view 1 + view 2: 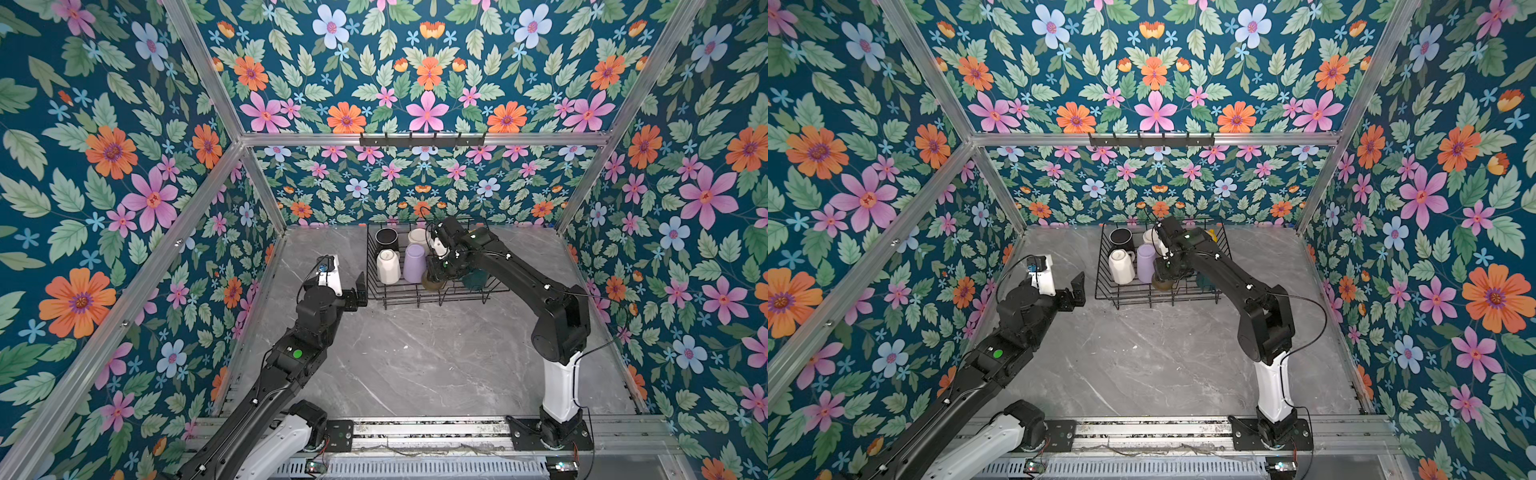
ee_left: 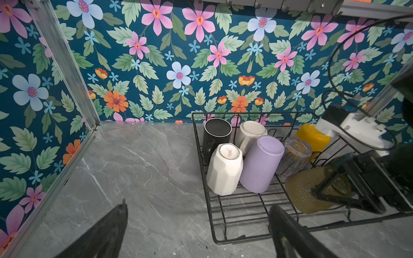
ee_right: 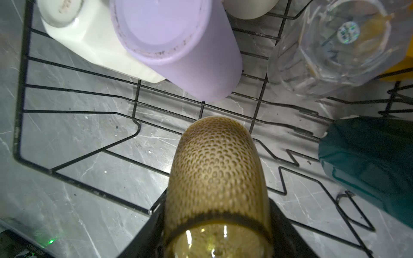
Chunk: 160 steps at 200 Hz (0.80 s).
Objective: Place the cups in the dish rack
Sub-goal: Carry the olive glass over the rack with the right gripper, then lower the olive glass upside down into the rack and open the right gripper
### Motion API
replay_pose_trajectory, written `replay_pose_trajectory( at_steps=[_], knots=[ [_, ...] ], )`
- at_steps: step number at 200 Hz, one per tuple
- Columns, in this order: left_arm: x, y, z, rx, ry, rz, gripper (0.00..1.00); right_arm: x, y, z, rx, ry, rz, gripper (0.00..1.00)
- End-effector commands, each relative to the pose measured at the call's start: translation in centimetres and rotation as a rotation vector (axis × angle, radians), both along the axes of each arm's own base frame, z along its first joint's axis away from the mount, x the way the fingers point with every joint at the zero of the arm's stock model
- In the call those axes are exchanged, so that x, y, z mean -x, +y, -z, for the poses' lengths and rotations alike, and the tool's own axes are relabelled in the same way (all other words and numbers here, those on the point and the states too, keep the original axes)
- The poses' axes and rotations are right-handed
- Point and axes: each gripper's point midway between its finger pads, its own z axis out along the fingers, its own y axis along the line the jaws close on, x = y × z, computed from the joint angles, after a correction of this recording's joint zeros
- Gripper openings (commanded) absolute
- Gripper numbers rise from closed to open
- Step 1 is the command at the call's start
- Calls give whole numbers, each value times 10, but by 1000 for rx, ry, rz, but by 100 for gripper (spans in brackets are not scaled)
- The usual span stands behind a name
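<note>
The black wire dish rack (image 1: 386, 305) (image 2: 210, 212) stands at the back of the table. Upside down inside it are a black mug (image 1: 387, 240), a pale mug (image 1: 419, 237), a tall white mug (image 1: 388, 267), a lilac tumbler (image 1: 414, 263), a clear glass (image 2: 295, 156) and a yellow mug (image 2: 312, 138). A green mug (image 3: 368, 160) lies at the rack's right. My right gripper (image 1: 438, 272) (image 3: 218, 212) is shut on the olive-amber glass (image 2: 306, 192) (image 3: 214, 160), tilted mouth-down over the rack's front part. My left gripper (image 1: 360, 291) (image 2: 199, 205) hangs open and holds nothing, just left of the rack.
Grey marble tabletop (image 1: 415, 361) stretches in front of the rack. Flowered walls with aluminium posts (image 2: 67, 67) close in the back and both sides. A black hook rail (image 1: 422, 139) runs along the back wall above. The arm bases sit on the front rail (image 1: 415, 432).
</note>
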Motion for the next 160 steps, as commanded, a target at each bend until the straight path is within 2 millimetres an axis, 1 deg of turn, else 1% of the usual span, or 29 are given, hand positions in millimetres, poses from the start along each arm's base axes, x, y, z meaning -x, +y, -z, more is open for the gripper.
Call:
replay_pose_trajectory(
  at_steps=[1, 35, 95, 160],
  knots=[
    [-1, 3, 0, -12, -1, -15, 100, 0, 0, 8, 50, 5, -16, 0],
    [-2, 5, 1, -12, 1, -22, 100, -6, 4, 25, 95, 15, -19, 0],
    [-3, 7, 4, -10, 5, -27, 100, -9, 7, 48, 168, 31, -29, 0],
    [-2, 9, 5, -9, 6, -33, 100, -9, 6, 64, 194, 58, -25, 0]
  ],
)
